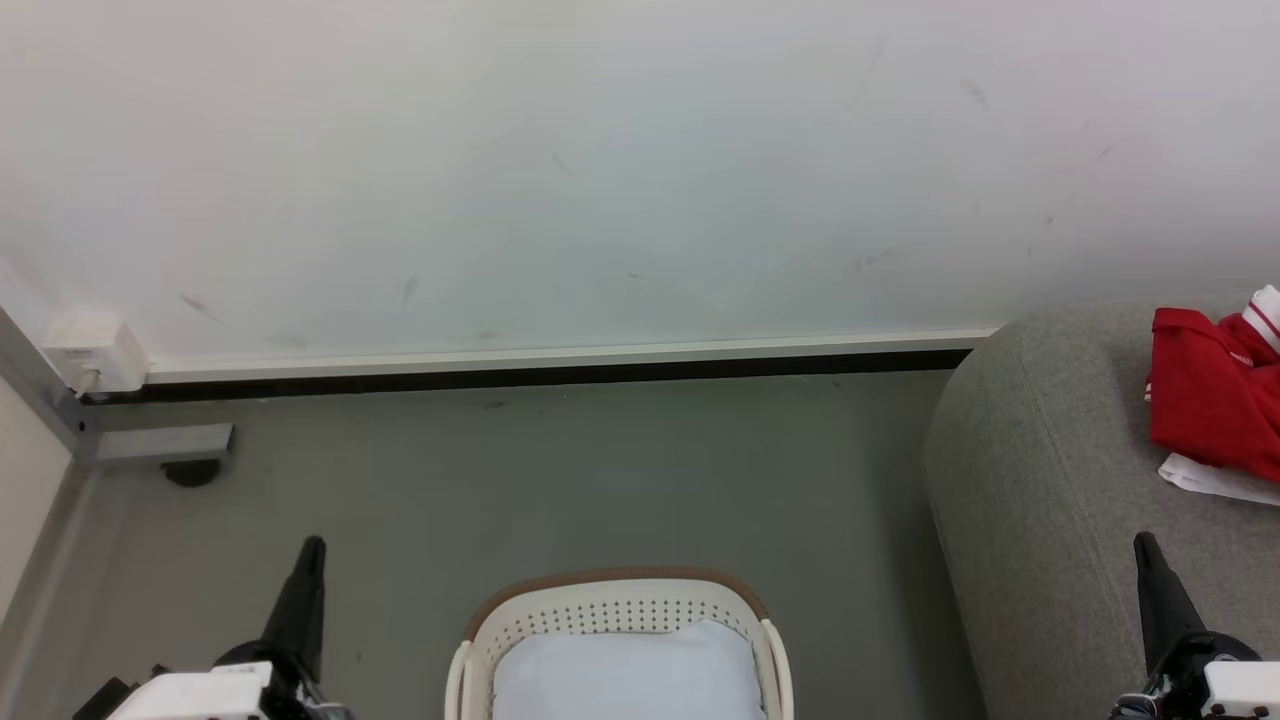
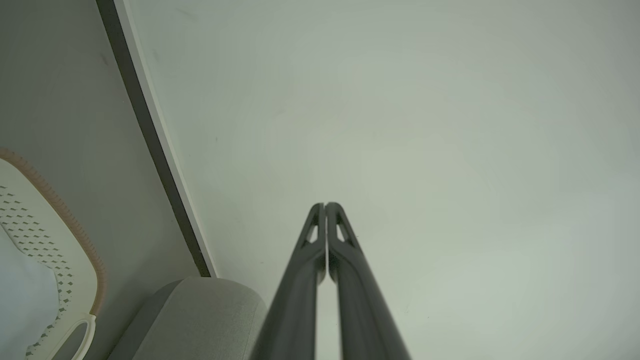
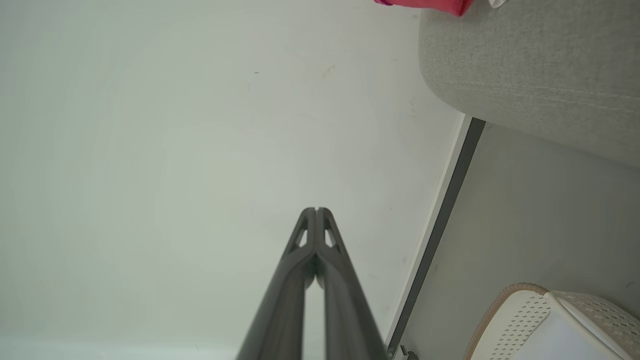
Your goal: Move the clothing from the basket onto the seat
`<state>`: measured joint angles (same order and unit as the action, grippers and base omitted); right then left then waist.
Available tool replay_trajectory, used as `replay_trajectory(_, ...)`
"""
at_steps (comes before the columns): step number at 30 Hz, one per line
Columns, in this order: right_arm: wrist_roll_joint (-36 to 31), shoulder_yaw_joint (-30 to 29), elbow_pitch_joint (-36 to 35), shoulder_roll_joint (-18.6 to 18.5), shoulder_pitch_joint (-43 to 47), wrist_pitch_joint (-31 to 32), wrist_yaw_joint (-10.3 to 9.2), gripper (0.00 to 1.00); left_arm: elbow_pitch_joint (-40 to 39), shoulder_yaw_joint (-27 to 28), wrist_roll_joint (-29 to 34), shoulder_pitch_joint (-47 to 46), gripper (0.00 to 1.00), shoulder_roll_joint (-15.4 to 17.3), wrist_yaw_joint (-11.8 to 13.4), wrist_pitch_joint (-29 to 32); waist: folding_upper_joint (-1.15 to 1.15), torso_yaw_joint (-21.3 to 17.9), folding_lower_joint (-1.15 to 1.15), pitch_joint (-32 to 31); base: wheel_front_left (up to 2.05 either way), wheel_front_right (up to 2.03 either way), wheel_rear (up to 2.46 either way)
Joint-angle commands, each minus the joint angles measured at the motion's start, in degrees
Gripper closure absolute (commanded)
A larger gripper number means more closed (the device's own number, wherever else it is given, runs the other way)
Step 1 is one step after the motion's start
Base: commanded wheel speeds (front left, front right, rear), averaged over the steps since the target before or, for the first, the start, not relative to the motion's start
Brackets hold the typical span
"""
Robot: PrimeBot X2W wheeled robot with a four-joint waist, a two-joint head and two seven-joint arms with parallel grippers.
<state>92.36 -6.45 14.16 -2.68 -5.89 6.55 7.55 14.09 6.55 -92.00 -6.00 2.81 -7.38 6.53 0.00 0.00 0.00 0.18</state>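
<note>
**Clothing on seat; both grippers closed**

Count, largest first: one white wall (image 1: 600,150), one grey floor (image 1: 600,470), one seat (image 1: 1040,450), one basket (image 1: 610,605), one pale liner (image 1: 625,675), one heap of red clothing (image 1: 1205,400), one white cloth piece (image 1: 1215,480), two grippers.

The seat is recorded at the right of the scene, with its rounded end close to the wall. The basket is stood on the floor at the near edge, left of the seat and apart from it. The liner is laid flat inside the basket.

The red clothing is piled on the seat at the far right, with white stripes noted at its upper corner. The heap is cut by the right edge of the head view, so the number of garments in it cannot be told. The white cloth piece is laid on the seat at the near side of the red heap, touching it.

Left gripper (image 1: 313,548): held at the near left over the floor, left of the basket. Its two fingers are pressed together, tips touching. The clothing is well apart from it, to the far right, with the basket and the seat's end between.

Right gripper (image 1: 1143,541): held at the near right, against the seat's grey fabric in the head view. Its fingers are likewise pressed together. The clothing is placed farther off and to the right of its tip, near but apart.
</note>
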Motion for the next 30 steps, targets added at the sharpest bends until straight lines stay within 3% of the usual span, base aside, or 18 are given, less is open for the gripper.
replay_trajectory(1,0.1,-0.2,-0.3,-0.4,-0.7,0.2,-0.12,1.0,-0.2,0.2,-0.8,-0.5,1.0,0.1,-0.2,0.2,0.0,0.0,0.0,0.0,0.0,0.0,0.0)
replay_trajectory(30,0.1,-0.2,-0.3,-0.4,-0.7,0.2,-0.12,1.0,-0.2,0.1,-0.8,-0.5,1.0,0.1,-0.2,0.2,0.0,0.0,0.0,0.0,0.0,0.0,0.0)
